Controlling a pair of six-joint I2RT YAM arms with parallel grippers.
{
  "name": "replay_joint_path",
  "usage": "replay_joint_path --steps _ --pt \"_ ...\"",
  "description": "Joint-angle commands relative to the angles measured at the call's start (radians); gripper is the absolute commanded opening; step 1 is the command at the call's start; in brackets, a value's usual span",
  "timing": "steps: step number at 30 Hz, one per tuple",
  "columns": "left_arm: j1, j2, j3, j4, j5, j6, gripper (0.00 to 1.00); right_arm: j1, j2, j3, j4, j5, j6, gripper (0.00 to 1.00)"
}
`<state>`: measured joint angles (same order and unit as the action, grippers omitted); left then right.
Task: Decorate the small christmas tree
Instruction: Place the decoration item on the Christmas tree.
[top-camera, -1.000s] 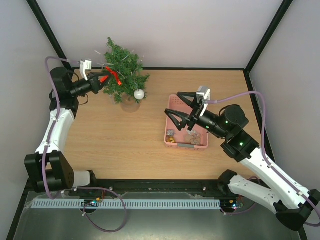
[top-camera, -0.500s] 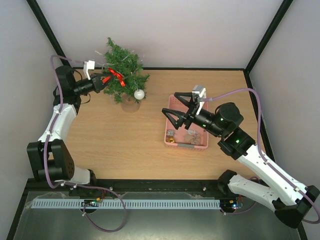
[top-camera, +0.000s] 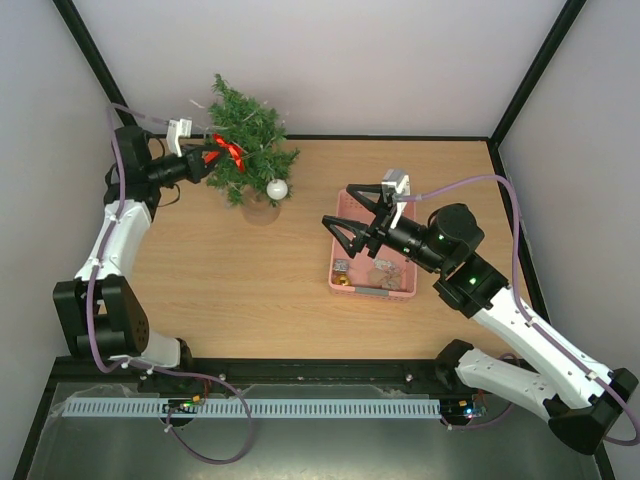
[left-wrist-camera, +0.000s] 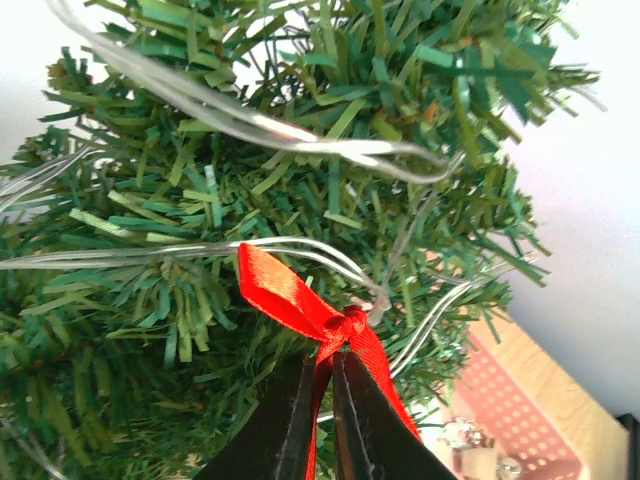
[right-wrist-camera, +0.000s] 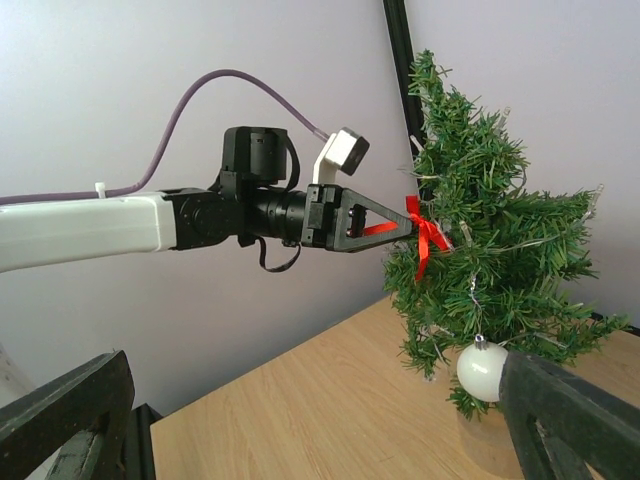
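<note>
The small christmas tree (top-camera: 250, 135) stands at the table's back left, and fills the left wrist view (left-wrist-camera: 200, 200). Silvery wire strands and a white bauble (top-camera: 278, 188) hang on it. My left gripper (top-camera: 207, 162) reaches into its left side, shut on a tail of a red ribbon bow (left-wrist-camera: 300, 300) that lies against the branches. The right wrist view shows that gripper (right-wrist-camera: 405, 228) at the bow (right-wrist-camera: 425, 232) and the bauble (right-wrist-camera: 483, 370) low on the tree (right-wrist-camera: 490, 250). My right gripper (top-camera: 348, 212) hangs open over the pink basket, nothing between its fingers.
A pink plastic basket (top-camera: 375, 293) with several small ornaments sits on the wooden table right of centre, also visible past the branches (left-wrist-camera: 520, 410). Black frame posts and pale walls close in the back and sides. The tree stands on a clear round base (top-camera: 260, 210).
My left arm has swung in a little and carried the bow slightly deeper into the branches. The right gripper has drifted left and up, towards the tree, still open.
</note>
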<state>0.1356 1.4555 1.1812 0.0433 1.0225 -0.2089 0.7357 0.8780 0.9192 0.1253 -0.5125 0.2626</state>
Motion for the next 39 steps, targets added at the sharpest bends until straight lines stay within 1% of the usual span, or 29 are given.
replay_joint_path --steps 1,5,10,14,20,22,23,26,30,31,39 --pt "-0.009 0.006 0.037 -0.086 -0.054 0.087 0.09 0.007 -0.002 0.026 0.044 0.000 0.003 0.98" --pt "-0.019 0.006 0.054 -0.135 -0.099 0.134 0.09 0.007 -0.002 0.026 0.046 0.001 0.005 0.98" --pt "-0.035 0.005 0.078 -0.206 -0.171 0.190 0.16 0.007 -0.002 0.028 0.047 -0.004 0.007 0.98" --pt "-0.043 -0.014 0.070 -0.206 -0.210 0.201 0.21 0.007 -0.004 0.024 0.046 -0.009 0.013 0.98" --pt "-0.048 -0.050 0.061 -0.206 -0.236 0.200 0.21 0.007 -0.008 0.017 0.038 -0.009 0.019 0.98" --pt "-0.049 -0.068 0.053 -0.207 -0.252 0.195 0.27 0.007 -0.007 0.016 0.036 -0.013 0.018 0.98" --pt "-0.050 -0.077 0.046 -0.209 -0.260 0.194 0.28 0.007 -0.007 0.018 0.035 -0.013 0.018 0.98" --pt "-0.050 -0.090 0.032 -0.207 -0.262 0.196 0.25 0.007 -0.007 0.023 0.029 -0.014 0.022 0.98" --pt "-0.050 -0.093 0.029 -0.204 -0.262 0.192 0.13 0.007 -0.005 0.018 0.033 -0.020 0.028 0.98" --pt "-0.050 -0.094 0.030 -0.204 -0.263 0.192 0.12 0.007 -0.002 0.020 0.032 -0.024 0.031 0.98" --pt "-0.050 -0.101 0.021 -0.212 -0.347 0.178 0.12 0.007 0.006 0.030 0.033 -0.039 0.036 0.98"
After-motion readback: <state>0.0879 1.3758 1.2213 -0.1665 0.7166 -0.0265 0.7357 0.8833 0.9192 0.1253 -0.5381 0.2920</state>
